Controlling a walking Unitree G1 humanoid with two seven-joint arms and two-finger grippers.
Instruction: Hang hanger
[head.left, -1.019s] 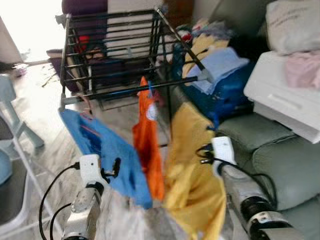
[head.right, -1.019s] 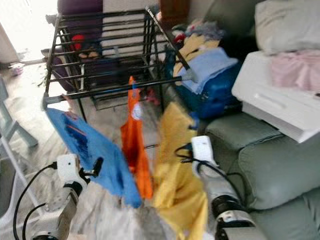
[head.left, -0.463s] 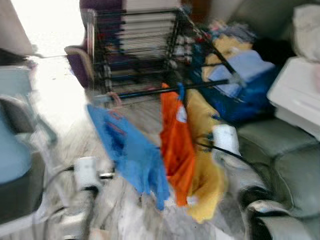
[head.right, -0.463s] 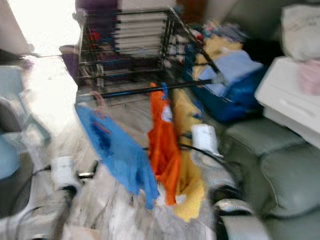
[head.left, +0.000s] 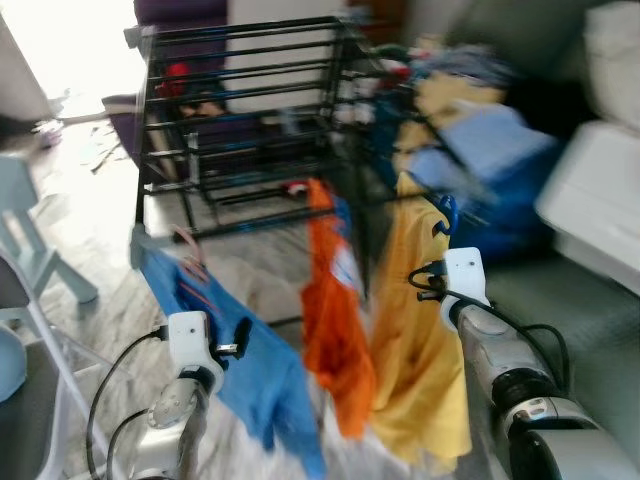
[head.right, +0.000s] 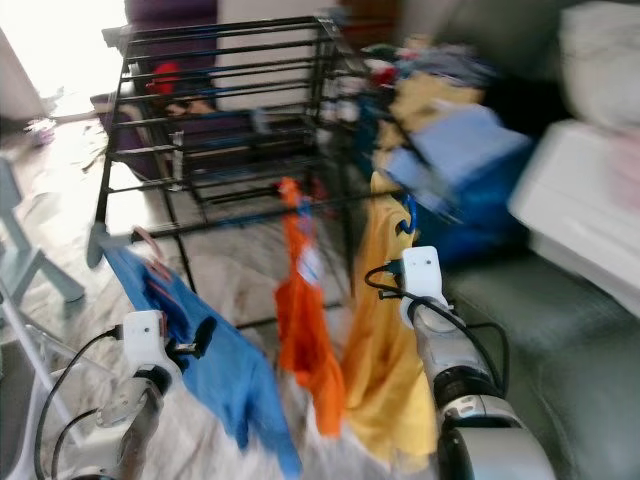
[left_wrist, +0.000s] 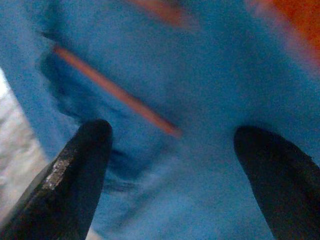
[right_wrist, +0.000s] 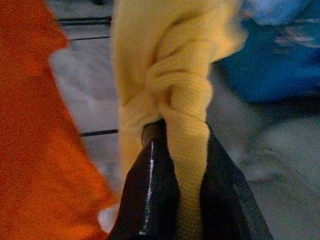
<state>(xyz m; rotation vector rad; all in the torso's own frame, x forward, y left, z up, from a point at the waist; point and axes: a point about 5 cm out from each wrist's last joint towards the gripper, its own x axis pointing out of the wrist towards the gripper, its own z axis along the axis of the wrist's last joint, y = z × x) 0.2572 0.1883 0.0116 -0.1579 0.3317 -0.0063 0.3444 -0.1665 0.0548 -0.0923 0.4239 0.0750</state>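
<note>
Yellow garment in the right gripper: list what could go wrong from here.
1. The right gripper pinches only a bunched fold of the yellow garment, so the cloth might slip free.
2. The orange garment hangs close beside it on the drying rack; the two could tangle.
3. The left gripper, fingers open, faces the blue garment and could snag it.

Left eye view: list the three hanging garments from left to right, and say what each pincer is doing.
Blue garment → orange garment → yellow garment. The left pincer is open in front of the blue garment; the right pincer is shut on a bunched fold of the yellow garment.
</note>
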